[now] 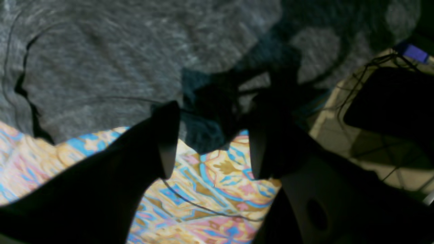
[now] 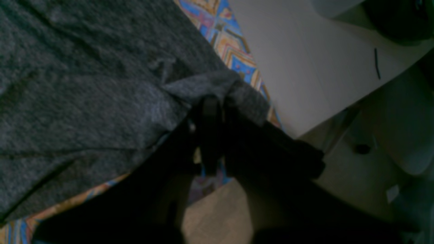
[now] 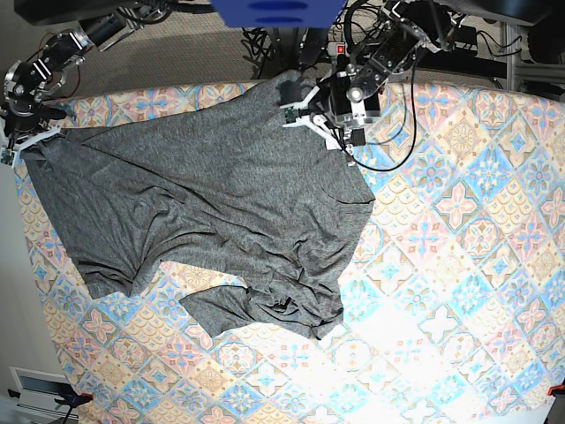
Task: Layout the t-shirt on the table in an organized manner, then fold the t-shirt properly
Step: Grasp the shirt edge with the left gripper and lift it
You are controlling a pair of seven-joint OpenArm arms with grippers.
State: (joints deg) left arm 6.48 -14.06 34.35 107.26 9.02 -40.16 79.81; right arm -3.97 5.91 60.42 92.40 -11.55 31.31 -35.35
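With the right tool [image 2: 210, 112] clamped on the heathered dark-grey jersey t-shirt [image 3: 212, 212], the left tool [image 1: 206, 139], gaping and empty, should pinch the hem before both pull it taut over the pastel tile-patterned surface [image 3: 459, 265].

T-shirt [image 3: 221, 212]: heathered dark grey, plain (no print seen). Table [image 3: 459, 265] cloth: pastel tile pattern w/ blue, pink and cream diamonds plus floral medallions. Gripper [image 1: 210, 142] fingers are rendered black in wrist views.

A pale floor [image 2: 305, 61] shows beyond the near left edge. Grey carpet [image 3: 177, 53] lies past the far edge, strewn with black cables [image 3: 265, 40]. A blue box [image 3: 278, 11] hangs overhead.
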